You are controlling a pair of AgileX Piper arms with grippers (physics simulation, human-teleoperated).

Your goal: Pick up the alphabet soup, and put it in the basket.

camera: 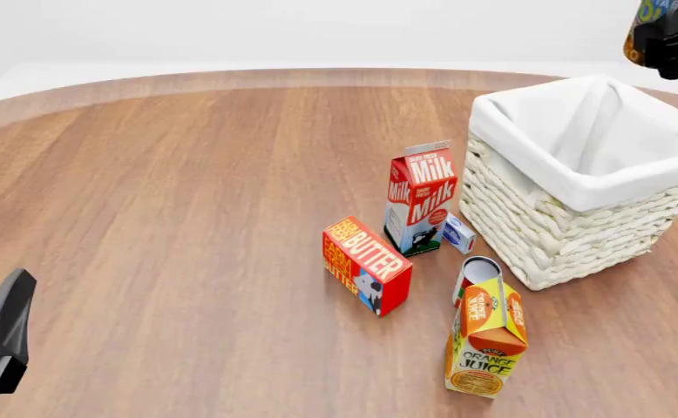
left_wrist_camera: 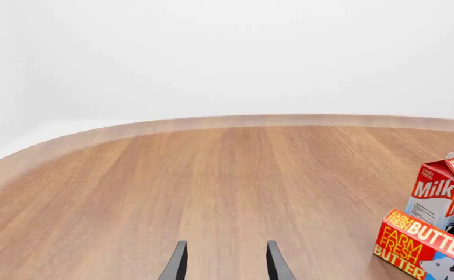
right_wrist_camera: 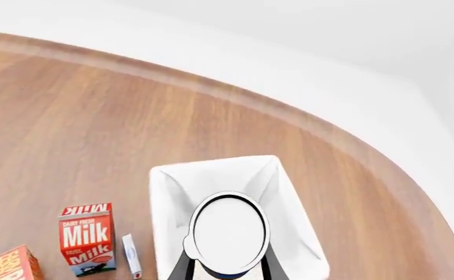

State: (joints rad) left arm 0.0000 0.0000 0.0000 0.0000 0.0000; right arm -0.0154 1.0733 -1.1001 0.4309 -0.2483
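Holding soup (right_wrist_camera: 229,232) clamped in your right gripper (right_wrist_camera: 227,265), high above basket (right_wrist_camera: 164,192). Pick done; lowering and release left. Left gripper (left_wrist_camera: 225,262) idle, jaws apart, low over table (left_wrist_camera: 173,186).

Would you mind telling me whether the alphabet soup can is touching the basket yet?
Apart. The right wrist view shows the alphabet soup held in the right gripper above the basket, with the white lining visible well below it.

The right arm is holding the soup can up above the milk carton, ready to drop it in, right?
Not quite. The right gripper holds the can above the basket, not the milk carton, which stands beside the basket. The right wrist view shows this.
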